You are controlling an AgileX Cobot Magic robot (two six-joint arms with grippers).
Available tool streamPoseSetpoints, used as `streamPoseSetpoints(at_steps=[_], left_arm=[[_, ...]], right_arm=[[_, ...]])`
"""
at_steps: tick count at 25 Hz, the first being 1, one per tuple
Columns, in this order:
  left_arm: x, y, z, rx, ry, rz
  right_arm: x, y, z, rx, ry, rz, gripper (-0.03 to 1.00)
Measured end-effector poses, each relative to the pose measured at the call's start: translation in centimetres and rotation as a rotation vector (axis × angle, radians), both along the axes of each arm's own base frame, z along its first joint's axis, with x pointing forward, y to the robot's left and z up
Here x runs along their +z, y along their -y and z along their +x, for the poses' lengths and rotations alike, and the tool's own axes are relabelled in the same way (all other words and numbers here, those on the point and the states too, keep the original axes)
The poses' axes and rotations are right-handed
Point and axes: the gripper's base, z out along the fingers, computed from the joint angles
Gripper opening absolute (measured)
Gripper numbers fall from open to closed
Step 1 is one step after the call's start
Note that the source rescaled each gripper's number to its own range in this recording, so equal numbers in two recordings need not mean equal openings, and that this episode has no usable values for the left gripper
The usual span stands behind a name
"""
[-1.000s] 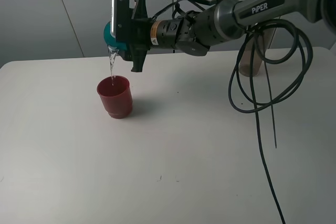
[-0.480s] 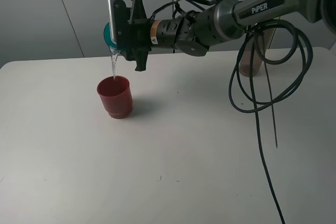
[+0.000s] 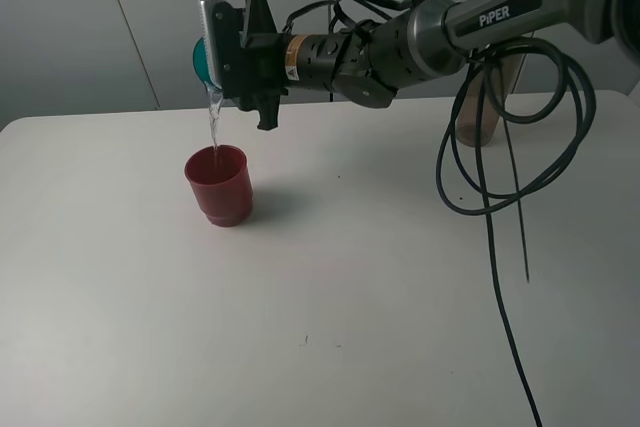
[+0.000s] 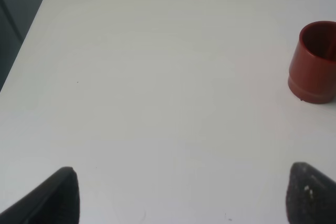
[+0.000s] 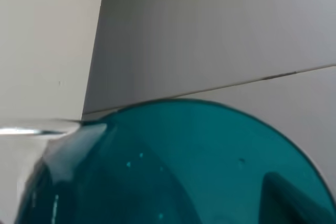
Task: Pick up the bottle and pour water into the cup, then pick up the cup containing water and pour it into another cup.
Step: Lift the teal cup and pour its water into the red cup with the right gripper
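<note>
My right gripper [image 3: 235, 62] is shut on the teal translucent cup [image 3: 203, 60] and holds it tipped on its side above the table. A thin stream of water [image 3: 213, 122] falls from its rim into the red cup [image 3: 220, 185], which stands upright below. The teal cup fills the lower half of the right wrist view [image 5: 184, 166]. The smoky brown bottle [image 3: 487, 107] stands at the back right, its top hidden behind my right arm. My left gripper [image 4: 186, 192] is open and empty over bare table, well short of the red cup [image 4: 315, 61].
Black cables [image 3: 500, 197] hang in loops from the right arm down over the right side of the white table [image 3: 330, 327]. The table's left edge and back corner show in the left wrist view [image 4: 31, 30].
The right gripper has risen slightly and rolled the teal cup further over. Water keeps streaming into the red cup. The red cup and bottle have not moved.
</note>
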Motion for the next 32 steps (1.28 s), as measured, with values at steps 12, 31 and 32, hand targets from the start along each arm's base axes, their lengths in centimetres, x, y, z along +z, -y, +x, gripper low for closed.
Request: streamPoseSetpoints(at_steps=[12,31,32], left_arm=[[0.0,0.0,0.0,0.000,0.000,0.000],[0.0,0.0,0.0,0.002,0.000,-0.003],[0.0,0.0,0.0,0.002,0.000,-0.003]], right_arm=[[0.7,-0.2,0.0,0.029,0.131,0.005,0.04],[1.4,-0.4,-0.2,0.086,0.312,-0.029,0.04],[1.4,-0.4,-0.2,0.087,0.320,-0.035,0.04]])
